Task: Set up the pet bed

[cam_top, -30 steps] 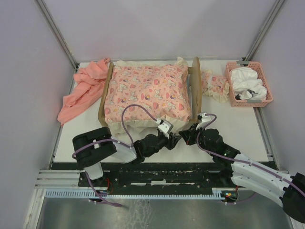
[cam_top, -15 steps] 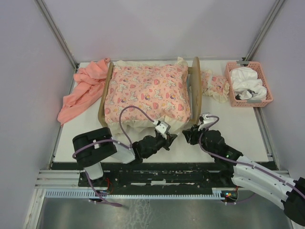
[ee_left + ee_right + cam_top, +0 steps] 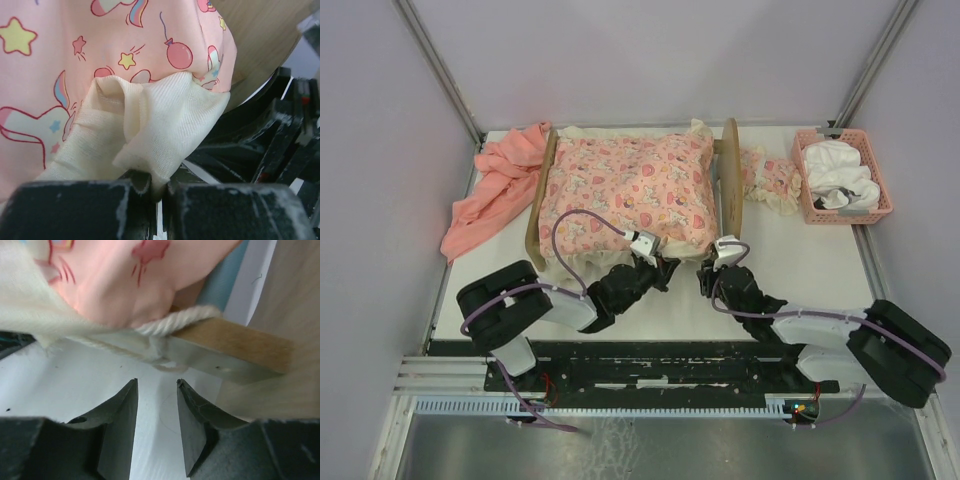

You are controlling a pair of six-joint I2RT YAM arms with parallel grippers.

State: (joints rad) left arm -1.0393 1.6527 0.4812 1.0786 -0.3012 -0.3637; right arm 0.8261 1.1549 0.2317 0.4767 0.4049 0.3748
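The pet bed (image 3: 730, 172) sat at the back middle of the white table (image 3: 820, 262). A pink picture blanket (image 3: 630, 190) was puffed up on top of it. At the bed's near edge, the left gripper (image 3: 157, 186) was pinched tight on the blanket's cream frill (image 3: 150, 125). Just beside it, by the bed's wooden rail (image 3: 235, 347), the right gripper (image 3: 156, 386) was partly open and held nothing. A small pillow (image 3: 770, 180) lay right of the bed, then a pink basket (image 3: 845, 214). A salmon cloth (image 3: 495, 190) lay left of the bed.
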